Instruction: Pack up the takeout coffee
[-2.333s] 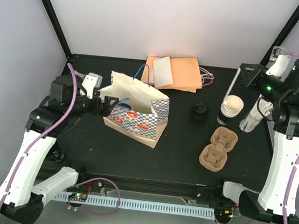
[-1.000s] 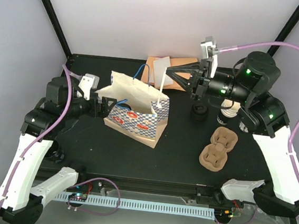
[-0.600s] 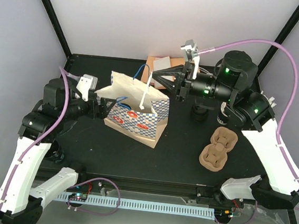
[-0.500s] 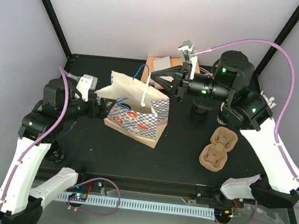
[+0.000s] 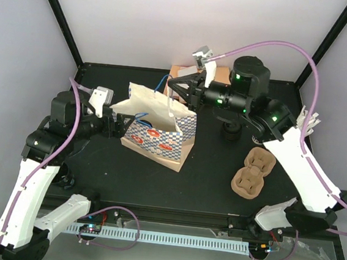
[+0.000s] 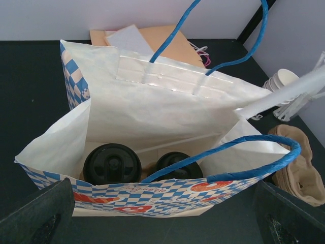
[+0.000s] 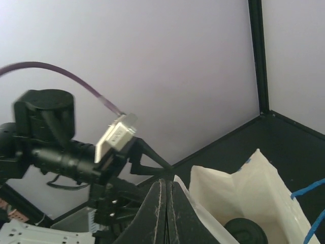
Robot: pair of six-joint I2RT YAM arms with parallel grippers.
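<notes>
Over the far rim of the bag (image 5: 160,140), the right gripper (image 5: 171,82) is pressed shut on a thin white straw (image 6: 284,94), whose lower end seems to be inside, though that is hard to see. Left of the bag, the left gripper (image 5: 120,125) stands spread wide. Inside sits the takeout coffee (image 6: 112,163), black-lidded. Lower the straw past the blue handle (image 6: 244,173) before letting go.
</notes>
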